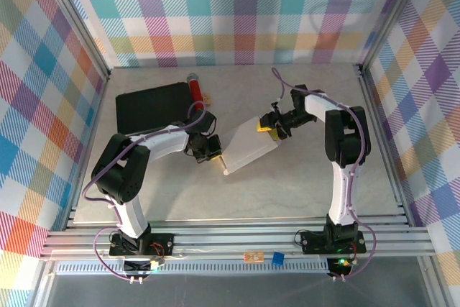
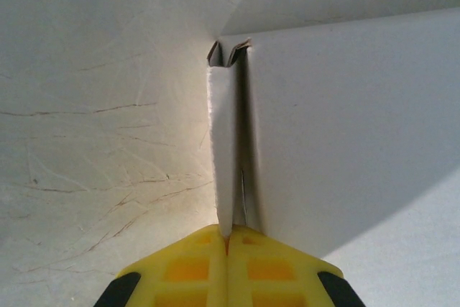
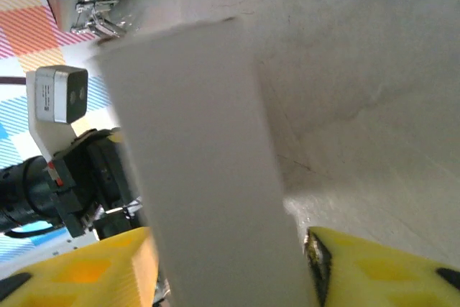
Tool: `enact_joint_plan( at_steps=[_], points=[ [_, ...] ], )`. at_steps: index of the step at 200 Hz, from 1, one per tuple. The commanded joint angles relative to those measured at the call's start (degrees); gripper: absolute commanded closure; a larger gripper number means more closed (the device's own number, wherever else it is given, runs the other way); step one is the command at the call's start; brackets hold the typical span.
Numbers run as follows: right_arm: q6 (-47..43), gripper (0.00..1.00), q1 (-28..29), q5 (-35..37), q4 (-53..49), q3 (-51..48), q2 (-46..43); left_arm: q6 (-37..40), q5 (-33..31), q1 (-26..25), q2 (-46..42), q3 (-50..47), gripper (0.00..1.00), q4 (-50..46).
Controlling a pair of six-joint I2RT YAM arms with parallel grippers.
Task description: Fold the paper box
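Currently left claw (image 2: 227,239) pinches a paper box (image 1: 248,150) flap; right claw (image 3: 228,249) straddles the other end, can't tell if gripping.

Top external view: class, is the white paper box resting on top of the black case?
No, the paper box sits apart from the black case, to its right over the pale tabletop.
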Motion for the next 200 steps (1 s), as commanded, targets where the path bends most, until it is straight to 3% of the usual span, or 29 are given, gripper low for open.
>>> enact_joint_plan(
  at_steps=[1, 37, 64, 87, 110, 127, 200],
  points=[
    [2.46, 0.54, 0.95, -3.61, 1.19, -0.76, -0.90, 0.97, -1.34, 0.56, -1.63, 1.53, 0.86, -1.43],
    [9.19, 0.66, 0.62, -3.15, 3.50, -2.78, -3.82, -2.24, -5.50, 0.94, -10.30, 4.34, 0.40, -2.57],
    [16.69, 0.69, 0.07, -3.67, 5.18, -4.61, -6.34, -7.45, -3.70, 5.03, -16.14, 1.88, 0.26, -1.30],
    [23.36, 0.69, 0.00, -4.93, 6.19, -6.34, -8.52, -13.96, 5.58, 10.15, -17.18, -3.95, 0.24, 7.83],
    [30.21, 0.68, -0.08, -5.60, 6.75, -7.64, -10.24, -18.73, 11.61, 11.58, -14.92, -6.47, 0.24, 15.40],
    [34.96, 0.68, -0.38, -6.03, 7.20, -8.33, -11.12, -21.10, 13.60, 11.80, -13.05, -6.96, 0.24, 15.90],
    [47.66, 0.71, -1.34, -7.34, 5.43, -7.16, -11.39, -42.05, 19.01, 13.22, -7.14, -15.31, 0.22, 37.21]
  ],
)
